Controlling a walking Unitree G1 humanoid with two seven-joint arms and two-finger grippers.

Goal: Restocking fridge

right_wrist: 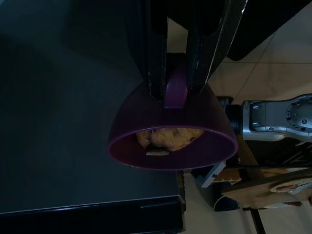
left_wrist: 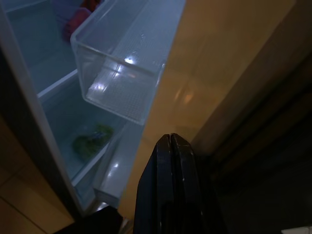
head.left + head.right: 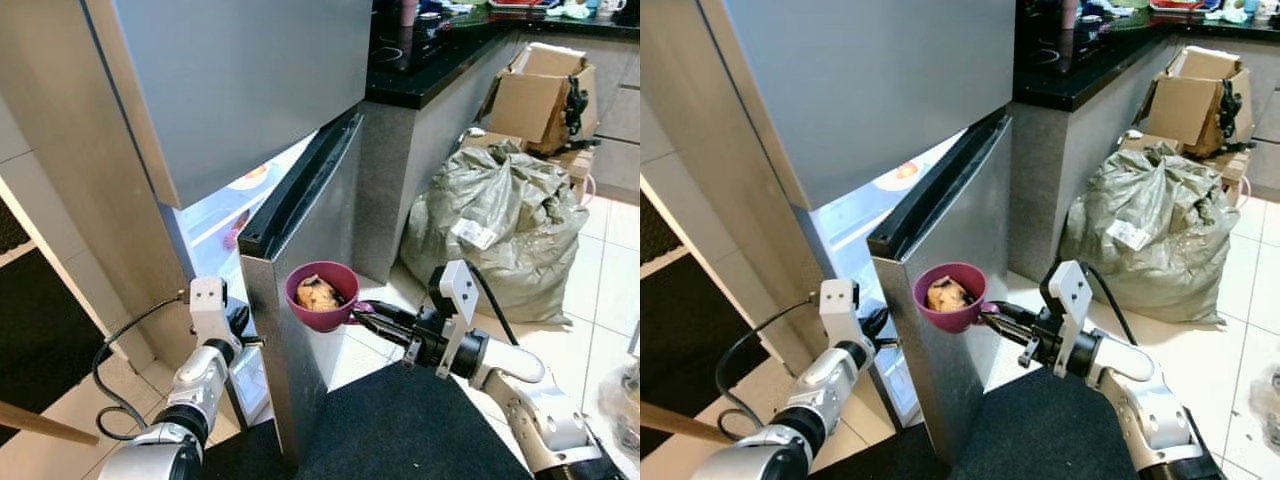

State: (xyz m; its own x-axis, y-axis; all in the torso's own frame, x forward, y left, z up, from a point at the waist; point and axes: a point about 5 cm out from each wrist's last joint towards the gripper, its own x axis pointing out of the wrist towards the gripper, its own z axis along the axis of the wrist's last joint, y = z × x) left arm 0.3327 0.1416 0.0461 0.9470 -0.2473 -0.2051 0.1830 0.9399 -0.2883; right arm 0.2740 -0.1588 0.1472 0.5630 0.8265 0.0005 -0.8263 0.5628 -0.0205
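Observation:
A purple bowl (image 3: 320, 297) with a piece of browned food (image 1: 168, 138) hangs in front of the fridge's open lower door (image 3: 335, 215). My right gripper (image 3: 362, 312) is shut on the bowl's small handle (image 1: 175, 90) and holds it level, just outside the door's steel face. My left gripper (image 2: 170, 140) is shut with nothing between its fingers. It sits in front of the door's edge (image 3: 247, 338). Inside the lit fridge are a clear door bin (image 2: 122, 73), something green (image 2: 92, 141) on a lower shelf and a red item (image 2: 78, 19) higher up.
The upper door (image 3: 240, 80) overhangs the opening. A black counter (image 3: 430, 60) stands right of the fridge, with a stuffed grey sack (image 3: 500, 230) and cardboard boxes (image 3: 540, 95) on the tiled floor beyond. A dark mat (image 3: 410, 430) lies below me.

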